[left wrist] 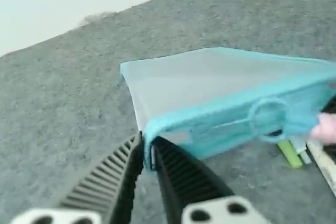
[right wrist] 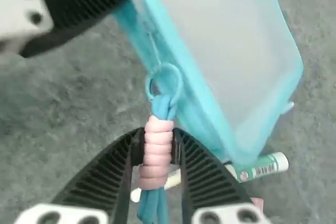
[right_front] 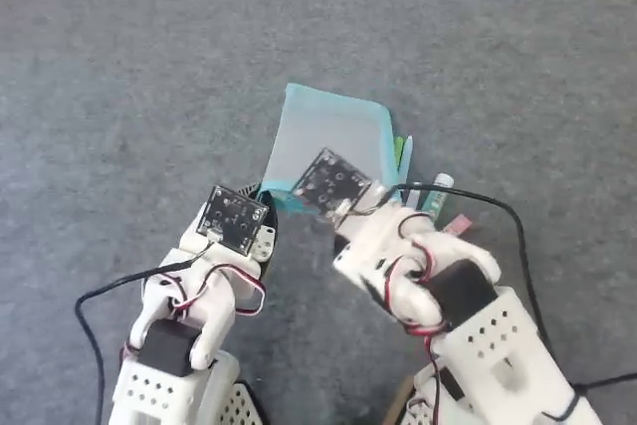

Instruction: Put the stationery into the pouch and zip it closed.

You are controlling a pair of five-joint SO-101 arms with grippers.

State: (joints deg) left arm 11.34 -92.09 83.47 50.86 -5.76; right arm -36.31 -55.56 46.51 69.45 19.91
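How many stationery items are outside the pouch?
5 visible, all beside the pouch: a green, a pale blue and a white pen against its edge, a green-white marker next to those, then a pink item. More may be hidden.

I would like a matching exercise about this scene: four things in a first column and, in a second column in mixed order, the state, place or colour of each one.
Column one
1. left gripper
2. right gripper
3. green-and-white pen
4. pouch

Column two
A. shut on the pink zip pull
B. see-through turquoise
C. lying on the grey table at the pouch's edge
D. shut on a corner of the pouch

Pairs: 1-D, 2-A, 3-C, 4-B
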